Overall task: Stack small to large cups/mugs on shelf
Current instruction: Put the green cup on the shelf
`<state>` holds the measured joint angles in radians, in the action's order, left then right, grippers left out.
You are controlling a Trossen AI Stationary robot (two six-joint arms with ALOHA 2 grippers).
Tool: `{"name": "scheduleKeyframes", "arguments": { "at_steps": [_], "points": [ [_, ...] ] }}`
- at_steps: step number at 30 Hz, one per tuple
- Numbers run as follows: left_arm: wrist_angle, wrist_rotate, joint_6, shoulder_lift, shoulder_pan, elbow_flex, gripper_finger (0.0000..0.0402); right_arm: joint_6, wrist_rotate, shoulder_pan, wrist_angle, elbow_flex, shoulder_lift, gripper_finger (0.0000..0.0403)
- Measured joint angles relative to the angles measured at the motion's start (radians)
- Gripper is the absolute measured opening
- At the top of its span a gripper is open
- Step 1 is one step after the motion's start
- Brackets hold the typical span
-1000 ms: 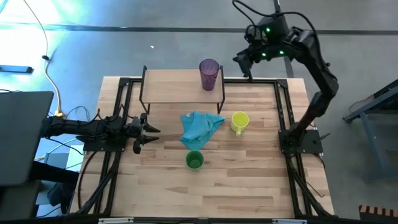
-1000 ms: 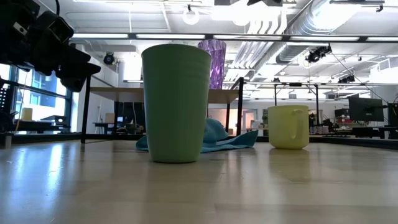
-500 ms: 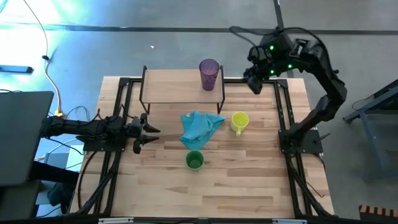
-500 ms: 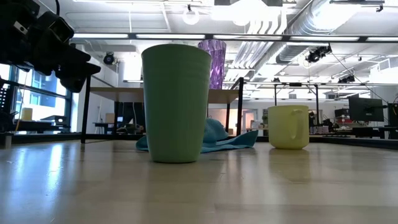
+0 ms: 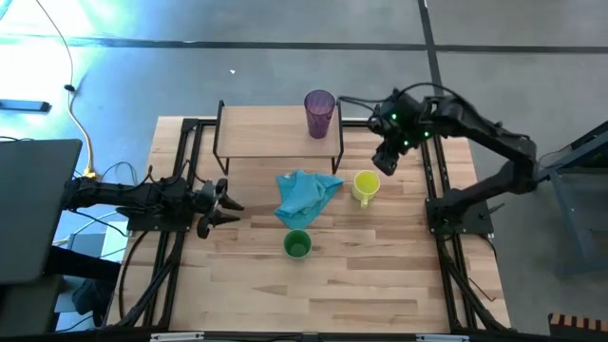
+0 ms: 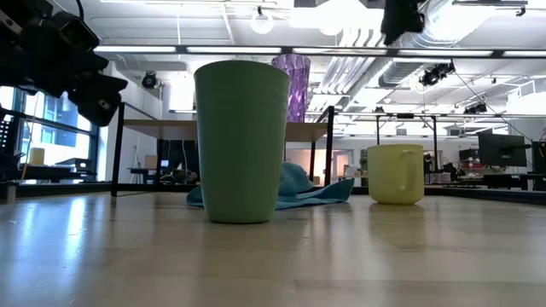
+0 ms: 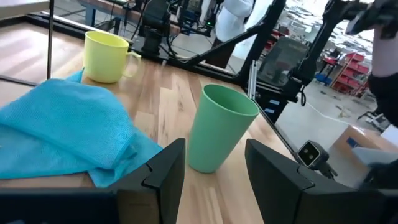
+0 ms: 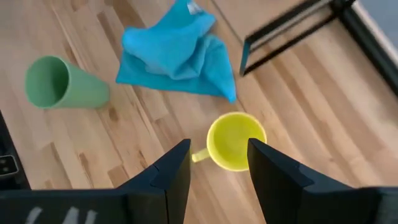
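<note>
Right hand (image 5: 384, 160) part open, hovering above the yellow mug (image 5: 366, 185) at its 1 o'clock. Purple tumbler (image 5: 319, 113) upright on shelf (image 5: 266, 133). Green cup (image 5: 297, 244) on tabletop (image 5: 380, 275). Left hand (image 5: 220, 201) part open, parked at 9 o'clock.

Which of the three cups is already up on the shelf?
The purple ribbed tumbler. It stands upright on the shelf, near its right end. The yellow mug and the green cup are both down on the table, either side of the blue cloth.
</note>
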<state>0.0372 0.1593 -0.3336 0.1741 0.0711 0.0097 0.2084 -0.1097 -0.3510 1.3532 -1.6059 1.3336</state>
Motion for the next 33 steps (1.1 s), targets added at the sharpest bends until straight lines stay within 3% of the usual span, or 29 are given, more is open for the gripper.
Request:
{"name": "scheduleKeyframes", "arguments": {
  "at_steps": [7,14,19,24,28,33],
  "points": [
    [0.034,0.0,-0.055,0.0,0.0,0.0,0.0156,0.04,-0.001,0.032,-0.166,0.254,-0.12,0.0149],
    [0.087,0.004,-0.056,0.005,0.0,0.0,0.0156,0.062,0.0,0.057,-0.293,0.39,-0.197,0.0149],
    [0.102,0.005,-0.045,0.059,0.0,0.0,0.0156,0.022,0.0,0.067,-0.366,0.411,-0.211,0.0149],
    [0.213,0.064,0.072,0.123,0.0,0.009,0.0156,-0.033,0.003,0.066,-0.451,0.411,-0.211,0.0149],
    [0.211,0.069,0.166,0.15,0.0,0.082,0.0156,-0.061,0.003,0.066,-0.503,0.411,-0.211,0.0149],
    [0.096,0.059,0.226,0.192,0.0,0.217,0.0156,-0.083,0.003,0.066,-0.514,0.411,-0.211,0.0149]
  ]
}}
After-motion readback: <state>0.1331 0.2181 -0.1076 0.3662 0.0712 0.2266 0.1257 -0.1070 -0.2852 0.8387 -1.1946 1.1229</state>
